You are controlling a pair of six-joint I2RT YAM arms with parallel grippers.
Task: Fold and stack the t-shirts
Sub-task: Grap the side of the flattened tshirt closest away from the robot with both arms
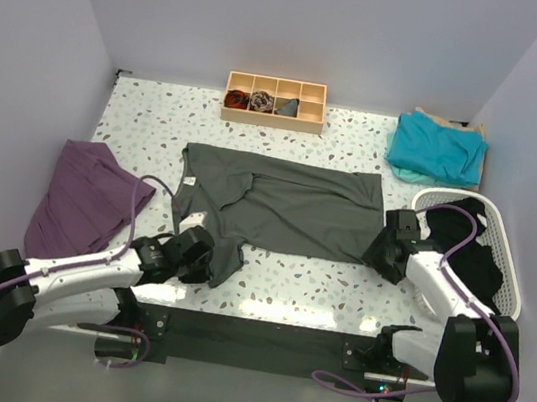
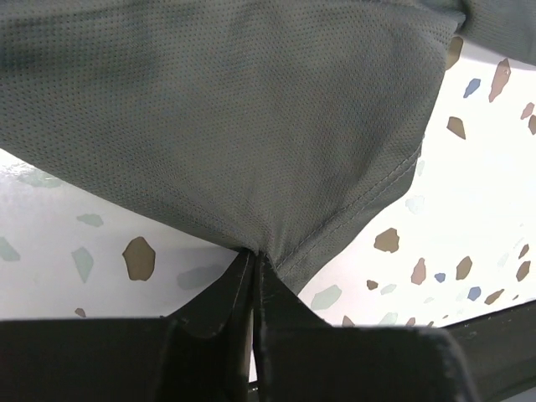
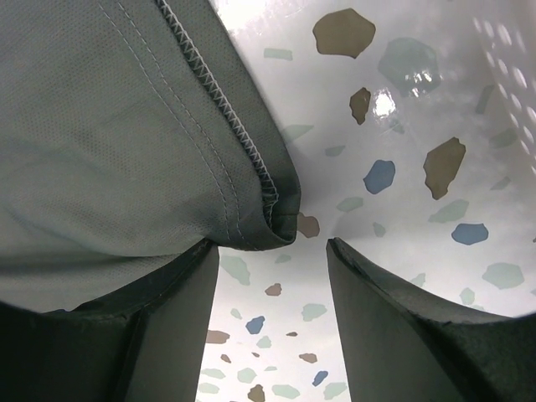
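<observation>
The charcoal grey t-shirt [image 1: 292, 210] lies spread across the middle of the table, collar to the left. My left gripper [image 1: 206, 254] sits at its near left sleeve. In the left wrist view the gripper [image 2: 251, 254] is shut, with a fold of the grey cloth [image 2: 234, 109] pinched between the tips. My right gripper [image 1: 390, 246] is at the shirt's near right corner. In the right wrist view this gripper [image 3: 270, 245] stands open, and the stitched hem corner [image 3: 272, 213] rests just beyond its left finger [image 3: 167, 327]. The teal t-shirt [image 1: 436, 148] lies folded on a stack at the back right.
A purple garment [image 1: 82, 198] lies at the table's left edge. A wooden compartment tray [image 1: 274, 102] holding small items stands at the back centre. A white perforated basket [image 1: 508, 259] with black clothes is at the right, close to my right arm.
</observation>
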